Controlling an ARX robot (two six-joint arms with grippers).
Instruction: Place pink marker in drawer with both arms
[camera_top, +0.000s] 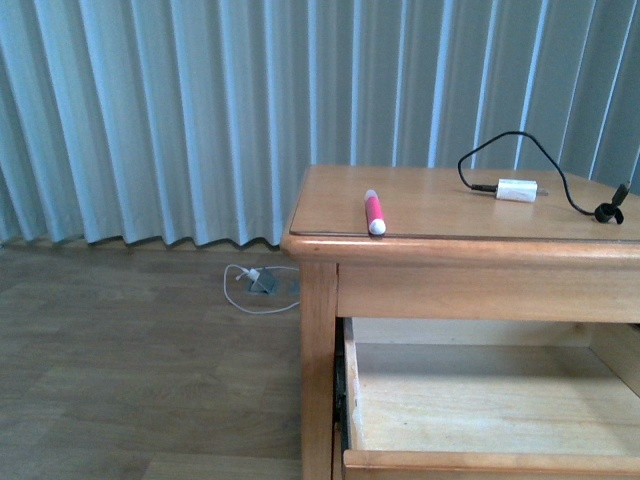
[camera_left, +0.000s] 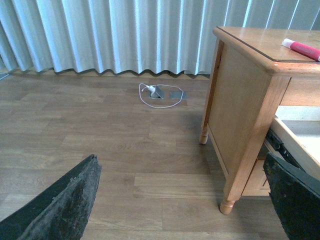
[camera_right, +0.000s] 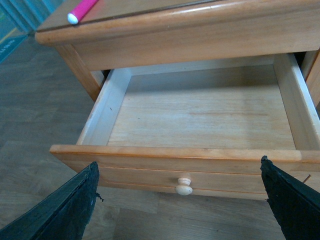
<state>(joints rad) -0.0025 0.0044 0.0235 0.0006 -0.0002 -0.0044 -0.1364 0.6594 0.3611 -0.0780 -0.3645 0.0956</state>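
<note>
Curtains (camera_top: 150, 110) are hanging across the upper left of the front frame, and a white cord (camera_top: 240, 292) is lying looped on the wood floor at lower middle-left. Moving right, the pink marker (camera_top: 374, 213) is lying at the centre of the frame on the tabletop (camera_top: 440, 205), close to the front edge and near the left corner, with its white cap end pointing toward the camera. Below it, in the lower right, the drawer (camera_top: 480, 461) is standing pulled out, with its pale bare-wood inside showing. In the upper right a white charger (camera_top: 518, 190) with a black cable is resting well apart from the marker.

The left tool (camera_left: 180, 157) is hanging with its fingers spread wide and gripping nothing, off to the side of the cabinet and over the floor. The right tool (camera_right: 178, 162) is likewise spread and carrying nothing, facing the drawer front near the knob (camera_right: 184, 187).

The marker is looking light, rigid and smooth-barrelled, so it is probably going to roll if nudged sideways. Pinching across the pink barrel at mid-length, fingers crosswise to its axis, is looking like the safest hold. No brand, label or writing is showing clearly enough to read.
</note>
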